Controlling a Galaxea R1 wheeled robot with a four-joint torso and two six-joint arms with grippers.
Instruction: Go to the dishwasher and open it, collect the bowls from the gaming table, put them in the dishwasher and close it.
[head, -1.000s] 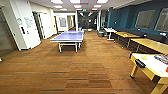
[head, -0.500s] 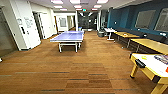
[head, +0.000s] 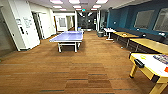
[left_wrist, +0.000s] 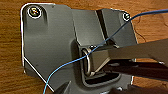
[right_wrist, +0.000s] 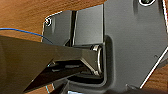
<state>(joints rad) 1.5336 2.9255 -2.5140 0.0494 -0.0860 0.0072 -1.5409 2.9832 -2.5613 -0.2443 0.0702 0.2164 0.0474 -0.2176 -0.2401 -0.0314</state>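
Observation:
The gaming table (head: 150, 65), white-topped on yellow legs, stands at the near right of the head view, cut off by the picture's edge. On it lie a colourful flat box (head: 162, 58), a small pale yellow-green round shape (head: 143, 57) that may be one of the bowls, and an orange-red bit (head: 166, 69) at the edge. The dishwasher is out of view. Both wrist views look down on brown wood floor past my own dark plates; neither shows how the grippers stand, and nothing is seen held.
A blue table-tennis table (head: 68, 37) stands mid-room ahead. Yellow-topped tables (head: 150, 44) line the blue right wall, with a small white table (head: 109, 31) beyond. White walls and doors run along the left. Wide wood floor (head: 82, 67) lies in front.

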